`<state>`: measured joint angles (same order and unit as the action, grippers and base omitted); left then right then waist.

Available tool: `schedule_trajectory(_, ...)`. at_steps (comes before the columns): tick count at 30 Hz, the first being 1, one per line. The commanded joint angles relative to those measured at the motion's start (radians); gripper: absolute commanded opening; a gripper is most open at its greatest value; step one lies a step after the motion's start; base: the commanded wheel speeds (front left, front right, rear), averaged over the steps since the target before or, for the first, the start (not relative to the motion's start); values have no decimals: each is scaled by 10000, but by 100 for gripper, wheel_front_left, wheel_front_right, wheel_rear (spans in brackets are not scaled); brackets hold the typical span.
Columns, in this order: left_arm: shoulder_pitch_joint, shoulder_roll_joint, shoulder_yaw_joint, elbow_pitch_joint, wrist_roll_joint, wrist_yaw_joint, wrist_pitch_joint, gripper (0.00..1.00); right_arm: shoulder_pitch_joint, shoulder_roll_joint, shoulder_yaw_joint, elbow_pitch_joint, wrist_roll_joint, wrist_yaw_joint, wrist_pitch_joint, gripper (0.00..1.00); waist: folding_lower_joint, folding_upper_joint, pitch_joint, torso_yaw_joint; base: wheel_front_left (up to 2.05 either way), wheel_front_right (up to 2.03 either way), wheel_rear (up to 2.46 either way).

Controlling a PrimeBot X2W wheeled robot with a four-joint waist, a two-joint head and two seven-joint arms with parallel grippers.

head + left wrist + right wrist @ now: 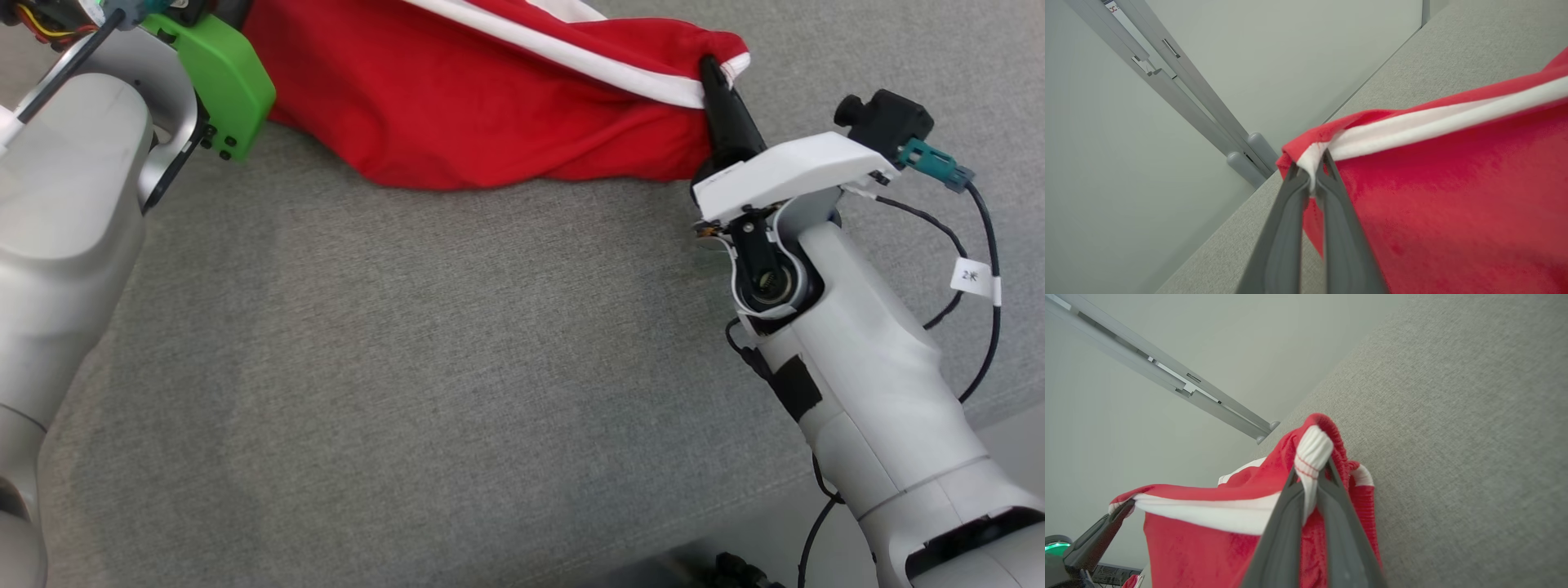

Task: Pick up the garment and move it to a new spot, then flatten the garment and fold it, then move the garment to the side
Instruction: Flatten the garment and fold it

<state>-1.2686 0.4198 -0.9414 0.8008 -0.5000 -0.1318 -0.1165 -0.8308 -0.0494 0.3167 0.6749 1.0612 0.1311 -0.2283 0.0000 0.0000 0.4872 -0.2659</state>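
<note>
Grey woven surface (490, 367) — red fleece garment (490, 98), white-striped, hung stretched between left gripper (1310, 167) and right gripper (1310, 471), each pinching a corner — presumably to spread it flat.

under me spreads a grey woven surface (457, 367), evenly lit. past its far edge stands a plain pale wall (1298, 49), with grey metal rails (1184, 85) running slantwise across it.

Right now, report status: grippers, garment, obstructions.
Left gripper shut on red garment, striped edge. Right gripper shut on its ribbed corner. Cloth stretched between them over grey surface. No obstruction seen.
</note>
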Motion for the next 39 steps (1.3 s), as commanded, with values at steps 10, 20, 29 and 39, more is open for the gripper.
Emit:
schedule_trajectory(10, -604, -123, -826, 1645, -773, 28, -943, 100, -32, -76, 167, -378, -863, -5, -371, 100, 0, 0, 50, -380, 0, 0, 0)
schedule_trajectory(20, -201, 47, -1277, 2033, -1490, 27, -1374, 100, 2505, -249, -1123, -3176, -2928, -4, -373, 100, 0, 0, -351, -340, 0, 0, 0)
schedule_trajectory(29, 305, 490, -2122, 1834, -2375, 27, -1089, 100, 4403, -119, -1549, -4540, -3191, -4, -373, 100, 0, 0, -299, -568, 0, 0, 0)
schedule_trajectory(39, 739, 813, -2955, 1735, -3353, 27, 77, 100, 5469, -45, -1810, -5868, -5005, -4, -375, 100, 0, 0, -225, -888, 0, 0, 0)
